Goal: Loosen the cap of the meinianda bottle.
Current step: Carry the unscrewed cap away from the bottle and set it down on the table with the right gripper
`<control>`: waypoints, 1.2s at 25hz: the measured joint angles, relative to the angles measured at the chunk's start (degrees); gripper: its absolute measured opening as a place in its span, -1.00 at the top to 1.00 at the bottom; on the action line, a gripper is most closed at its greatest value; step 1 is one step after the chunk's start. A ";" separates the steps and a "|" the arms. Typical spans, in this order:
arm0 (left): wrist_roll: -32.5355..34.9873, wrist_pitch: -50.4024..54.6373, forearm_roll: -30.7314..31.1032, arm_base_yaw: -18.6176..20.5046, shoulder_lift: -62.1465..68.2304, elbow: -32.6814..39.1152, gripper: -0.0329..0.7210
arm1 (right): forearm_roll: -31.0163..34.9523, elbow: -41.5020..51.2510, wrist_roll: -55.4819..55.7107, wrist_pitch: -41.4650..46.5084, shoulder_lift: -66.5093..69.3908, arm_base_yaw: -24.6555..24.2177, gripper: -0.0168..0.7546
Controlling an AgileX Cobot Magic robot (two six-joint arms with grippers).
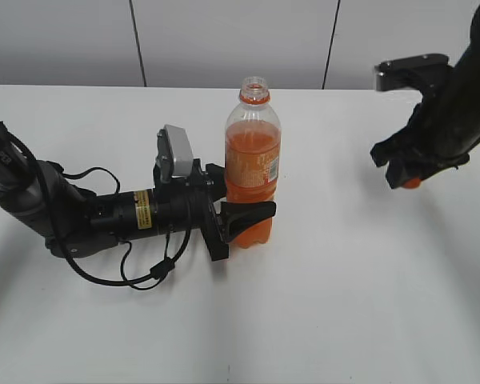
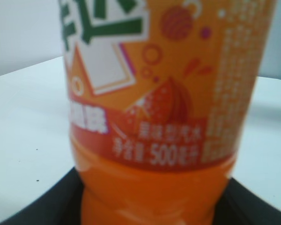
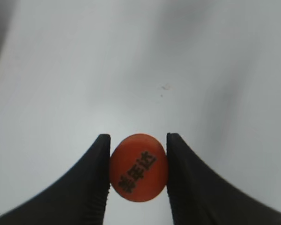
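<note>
Pincers: left [image 1: 252,218] grips one bottle [image 1: 252,152], right [image 3: 136,178] pinches one cap [image 3: 138,167].

Meinianda bottle [image 1: 252,160]: clear glossy plastic, label band [image 2: 159,79] slick printed film. Cap [image 3: 138,167]: smooth orange plastic, kinda satin, dark print on top. Both hands [image 1: 244,220] [image 3: 138,187]: matt black plastic fingers [image 3: 91,187]. Counter [image 1: 344,304]: plain matt white.

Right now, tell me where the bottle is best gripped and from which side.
Grip the bottle low on its body, side-on: it stands upright and open-mouthed, so a low sideways hold should keep it steady. The left gripper already clamps there, coming from the left. The right gripper holds the cap.
</note>
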 joint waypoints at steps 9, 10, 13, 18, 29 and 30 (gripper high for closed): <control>0.00 0.00 0.00 0.00 0.00 0.00 -0.13 | -0.80 3.77 0.88 -8.55 9.47 -2.93 0.26; 0.00 0.00 0.00 0.00 0.00 0.00 -0.13 | -0.80 3.77 1.01 -9.11 10.32 -2.93 0.26; 0.00 0.00 0.00 0.00 0.00 0.00 -0.13 | -0.80 3.77 1.41 -9.72 12.46 -2.93 0.26; 0.00 0.00 0.00 0.00 0.00 0.00 -0.13 | -0.74 3.77 2.05 -11.31 13.91 -2.93 0.26; 0.00 0.00 -0.05 0.00 0.00 0.00 -0.13 | -0.68 3.77 2.95 -10.64 13.98 -2.93 -0.37; 0.00 0.00 -0.05 0.00 0.00 0.00 -0.13 | -0.68 3.77 2.98 -10.52 13.98 -2.93 -0.49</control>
